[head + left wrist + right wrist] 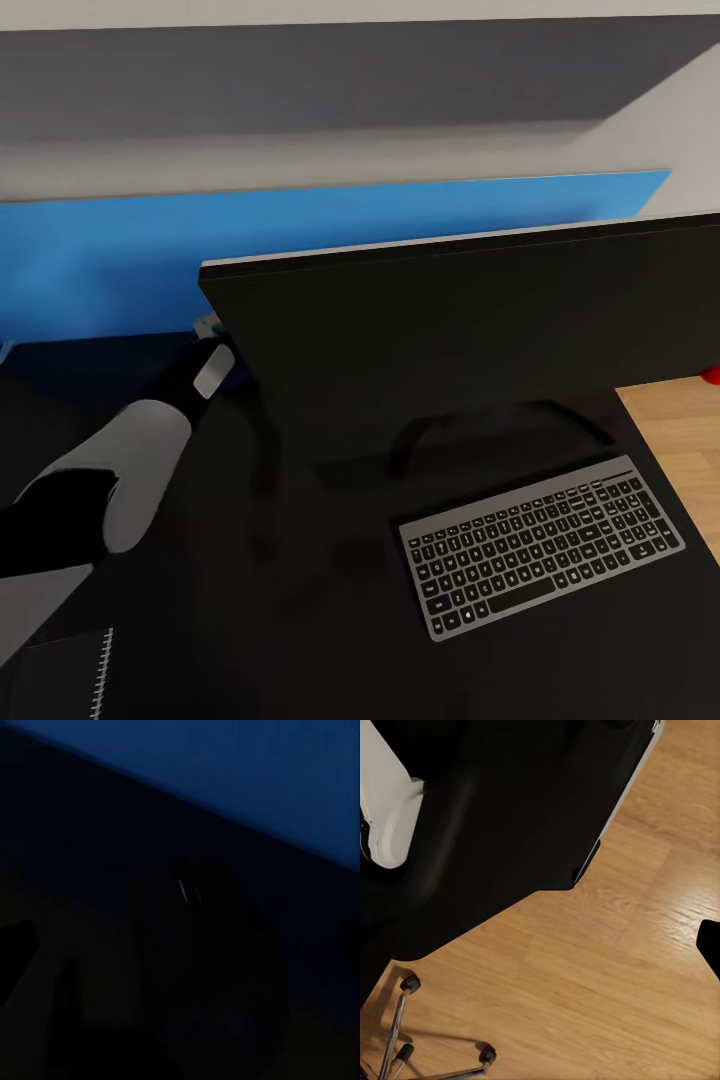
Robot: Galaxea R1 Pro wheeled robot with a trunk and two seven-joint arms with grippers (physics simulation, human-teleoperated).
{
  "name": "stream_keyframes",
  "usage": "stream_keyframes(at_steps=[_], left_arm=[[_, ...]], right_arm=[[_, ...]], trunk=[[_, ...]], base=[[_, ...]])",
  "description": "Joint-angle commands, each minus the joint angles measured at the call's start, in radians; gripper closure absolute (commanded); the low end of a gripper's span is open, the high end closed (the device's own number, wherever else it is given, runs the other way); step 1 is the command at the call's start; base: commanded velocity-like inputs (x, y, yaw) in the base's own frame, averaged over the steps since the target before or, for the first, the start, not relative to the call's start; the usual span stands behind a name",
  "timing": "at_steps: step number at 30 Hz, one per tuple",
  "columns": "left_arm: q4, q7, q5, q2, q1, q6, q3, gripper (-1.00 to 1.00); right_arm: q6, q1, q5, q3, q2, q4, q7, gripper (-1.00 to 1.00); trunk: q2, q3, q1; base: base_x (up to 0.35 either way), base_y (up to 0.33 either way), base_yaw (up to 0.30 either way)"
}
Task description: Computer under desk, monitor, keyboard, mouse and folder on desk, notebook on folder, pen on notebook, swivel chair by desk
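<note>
The monitor [470, 330] stands on the glossy black desk [250, 560], its dark face toward me. In front of it to the right lies the keyboard [543, 543]. My left arm reaches past the monitor's left edge toward the blue back panel [150, 250]. In the left wrist view my left gripper [182, 945] is open, with dark fingertips [15, 952] at the frame's edges and the dark rounded mouse [206, 967] between them. The notebook [60, 680], with its spiral binding, lies at the front left corner. My right gripper [544, 945] hangs open over the floor, one fingertip [709, 946] showing.
Wood floor [680, 450] begins right of the desk's end, with a small red object [712, 376] at the frame edge. In the right wrist view, the swivel chair's chrome base and castors [435, 1050] stand on the floor beside the black desk edge [585, 866].
</note>
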Motion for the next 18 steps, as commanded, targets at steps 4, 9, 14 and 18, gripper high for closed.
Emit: stream_keyframes(at_steps=[4,9,14,18], left_arm=[[0.021,0.005,0.005,-0.004,-0.004,-0.015,-0.003,-1.00],[0.031,0.005,0.005,-0.005,-0.005,-0.022,-0.002,-1.00],[0.038,0.004,0.005,-0.006,-0.004,-0.024,-0.002,-1.00],[0.042,-0.006,0.005,-0.007,-0.003,-0.025,-0.002,-1.00]], right_arm=[[-0.005,0.000,0.003,-0.006,0.001,-0.002,0.007,-1.00],[-0.019,0.000,0.003,-0.005,0.001,-0.003,0.007,-1.00],[-0.031,0.000,0.003,-0.005,0.001,-0.002,0.007,-1.00],[-0.035,0.000,0.003,-0.005,0.001,-0.002,0.007,-1.00]], trunk=[[-0.001,-0.001,0.000],[-0.001,-0.001,0.000],[-0.001,-0.001,0.000],[-0.001,-0.001,0.000]], base=[[0.000,0.000,0.000],[0.000,0.000,0.000],[0.000,0.000,0.000],[0.000,0.000,0.000]])
